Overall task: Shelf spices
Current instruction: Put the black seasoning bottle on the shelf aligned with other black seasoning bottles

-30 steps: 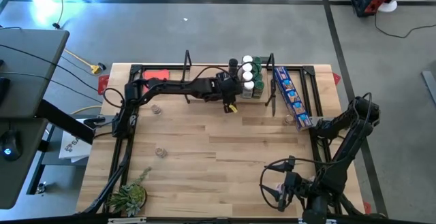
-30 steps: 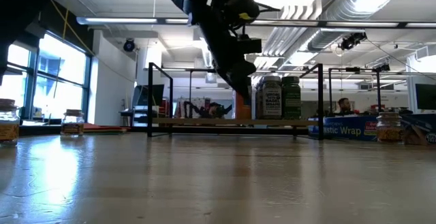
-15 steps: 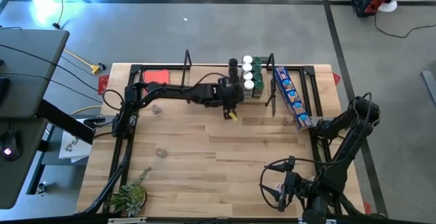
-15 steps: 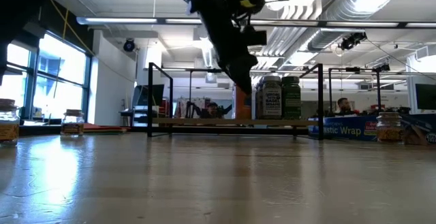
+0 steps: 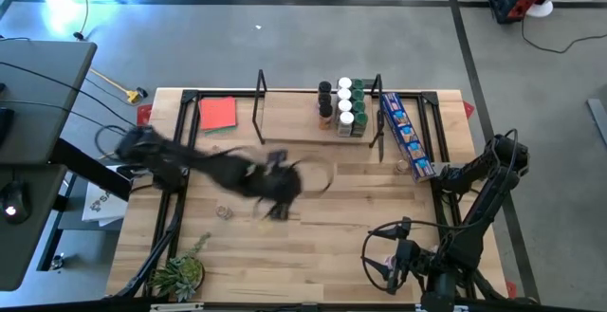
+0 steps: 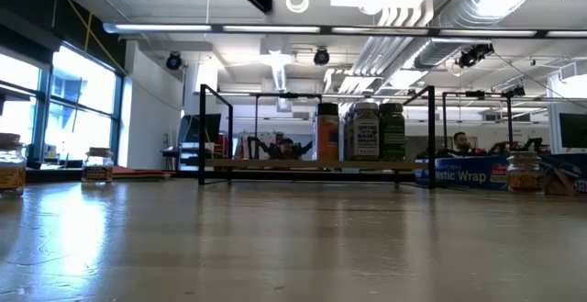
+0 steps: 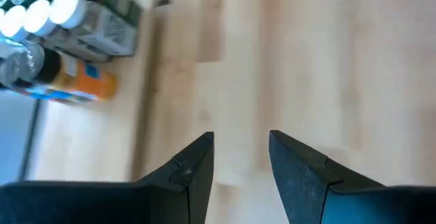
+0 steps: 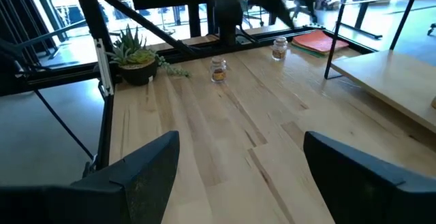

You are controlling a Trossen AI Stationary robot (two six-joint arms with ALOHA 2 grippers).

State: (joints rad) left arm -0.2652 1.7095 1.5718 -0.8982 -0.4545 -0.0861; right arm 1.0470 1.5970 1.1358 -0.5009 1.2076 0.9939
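Several spice jars (image 5: 341, 108) stand in a tight group on the right part of the shelf (image 5: 294, 122), a light board between black wire uprights; the low view shows them upright (image 6: 362, 132). A loose jar (image 5: 225, 213) stands on the table near the left side. My left gripper (image 5: 275, 208) hovers over the middle of the table, blurred; its fingers (image 7: 242, 139) are open with only bare wood between them. My right gripper (image 8: 238, 163) waits open over the near right corner (image 5: 384, 255).
A long blue box (image 5: 406, 137) lies right of the shelf, with a jar (image 5: 400, 167) beside it. A red sheet (image 5: 218, 113) lies at the far left and a small plant (image 5: 180, 274) at the near left corner. Two jars (image 8: 218, 71) (image 8: 278, 48) show across the table.
My left gripper has swung away from the jars on the shelf toward the table's near left and upward, leaving the low view. The orange jar with the black top, which it stood in front of, now shows unblocked on the shelf at the left of the group.
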